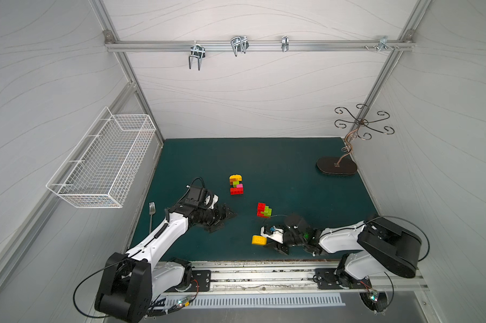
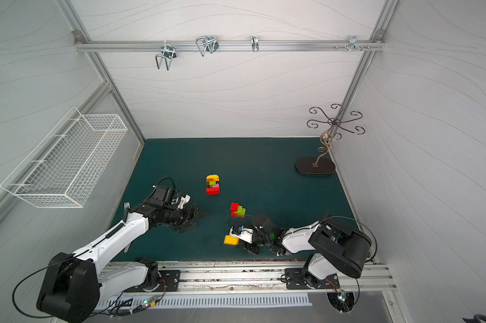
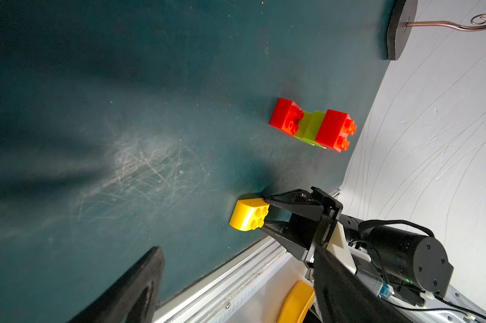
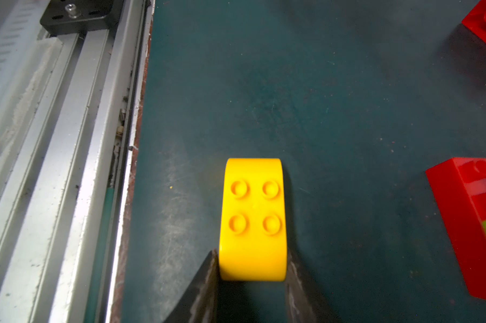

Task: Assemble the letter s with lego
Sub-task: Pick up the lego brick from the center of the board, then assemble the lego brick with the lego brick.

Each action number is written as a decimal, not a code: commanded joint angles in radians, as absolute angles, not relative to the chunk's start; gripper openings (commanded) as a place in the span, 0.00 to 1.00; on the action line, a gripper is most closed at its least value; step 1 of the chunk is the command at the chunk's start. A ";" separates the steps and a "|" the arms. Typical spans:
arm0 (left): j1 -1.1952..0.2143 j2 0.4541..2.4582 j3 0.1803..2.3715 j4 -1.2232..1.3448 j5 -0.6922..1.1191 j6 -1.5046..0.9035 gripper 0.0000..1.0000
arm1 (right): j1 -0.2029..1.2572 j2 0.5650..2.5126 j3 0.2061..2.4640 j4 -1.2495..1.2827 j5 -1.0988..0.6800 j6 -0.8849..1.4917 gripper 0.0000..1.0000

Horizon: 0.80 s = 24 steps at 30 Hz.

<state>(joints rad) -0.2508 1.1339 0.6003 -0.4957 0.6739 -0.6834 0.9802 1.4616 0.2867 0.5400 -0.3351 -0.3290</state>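
Fingers (image 4: 300, 290) of the right gripper (image 4: 251, 268) are pressed against the two flat sides of the yellow round-topped brick (image 4: 253, 218). They hold only its near end and keep the studs free, probably so that it can be pushed onto another piece. This brick is just beyond the front rail (image 1: 264, 275) and seems to rest on the mat (image 1: 292, 173); a lift cannot be confirmed. Farther from the rail lies the small red and lime green cluster (image 1: 264, 210), likely one part of the S. At about the same distance from the rail, the left gripper (image 1: 223, 221) hangs low with jaws spread and empty, perhaps to steady a piece. Farthest from the rail stands the taller mixed stack (image 1: 236, 184).
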 commanded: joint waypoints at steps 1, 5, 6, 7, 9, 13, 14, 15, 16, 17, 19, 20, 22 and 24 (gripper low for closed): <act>-0.253 1.133 0.637 -0.459 0.695 -0.669 0.86 | 0.976 1.478 0.282 0.533 -0.344 -0.324 0.31; -0.253 1.132 0.634 -0.450 0.700 -0.673 0.86 | 0.976 1.446 0.274 0.544 -0.327 -0.327 0.26; -0.253 1.130 0.634 -0.444 0.704 -0.673 0.86 | 0.976 1.421 0.274 0.539 -0.323 -0.328 0.25; -0.253 1.129 0.631 -0.436 0.709 -0.676 0.86 | 0.976 1.381 0.284 0.509 -0.322 -0.333 0.24; -0.253 1.129 0.628 -0.404 0.729 -0.687 0.86 | 0.976 1.266 0.329 0.381 -0.325 -0.365 0.23; -0.267 1.132 0.604 -0.246 0.767 -0.751 0.88 | 0.917 1.049 0.466 0.057 -0.346 -0.481 0.23; -0.276 1.141 0.597 -0.196 0.773 -0.774 0.89 | 0.879 1.025 0.508 -0.015 -0.374 -0.507 0.23; -0.285 1.153 0.592 -0.150 0.775 -0.793 0.91 | 0.842 1.017 0.538 -0.065 -0.403 -0.526 0.23; -0.298 1.165 0.584 -0.095 0.774 -0.820 0.93 | 0.803 1.015 0.564 -0.086 -0.433 -0.525 0.22; -0.310 1.179 0.577 -0.035 0.774 -0.847 0.95 | 0.766 1.028 0.583 -0.093 -0.467 -0.529 0.22; -0.329 1.202 0.567 0.071 0.778 -0.896 0.98 | 0.730 1.063 0.616 -0.117 -0.470 -0.566 0.22; -0.335 1.211 0.562 0.118 0.776 -0.913 0.99 | 0.707 1.082 0.630 -0.124 -0.483 -0.577 0.22; -0.340 1.232 0.554 0.198 0.774 -0.939 0.99 | 0.664 1.110 0.653 -0.123 -0.513 -0.592 0.22; -0.343 1.260 0.548 0.274 0.778 -0.967 0.99 | 0.636 1.140 0.672 -0.125 -0.532 -0.616 0.22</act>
<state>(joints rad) -0.3363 1.2346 0.5480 0.0544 0.7563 -0.8928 0.6659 1.1080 0.6468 -0.0345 -0.4637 -0.5575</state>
